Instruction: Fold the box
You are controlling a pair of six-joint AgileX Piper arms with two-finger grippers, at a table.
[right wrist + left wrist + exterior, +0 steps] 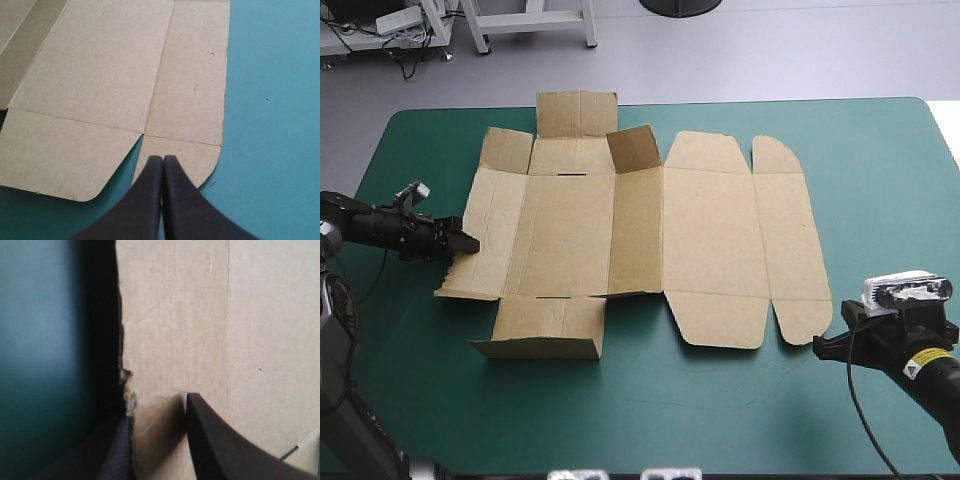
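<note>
The brown box (710, 240) lies as a cut sheet, opened out on the teal-green bench (880, 170), between the two pincers. Most of it lies flat; a small flap (634, 150) at its far side stands tilted up. The left pincer (470, 243) straddles the sheet's outer edge panel. In the left wrist view one black finger (225, 445) lies on top of the board and the other comes up at the board's worn edge, the sheet between them but not yet gripped. The right pincer (823, 345) is pressed together, its fingers meeting in one point. It sits at the sheet's other end, with the rounded corner flap (175, 160) right ahead of its tips. They do not touch the board.
</note>
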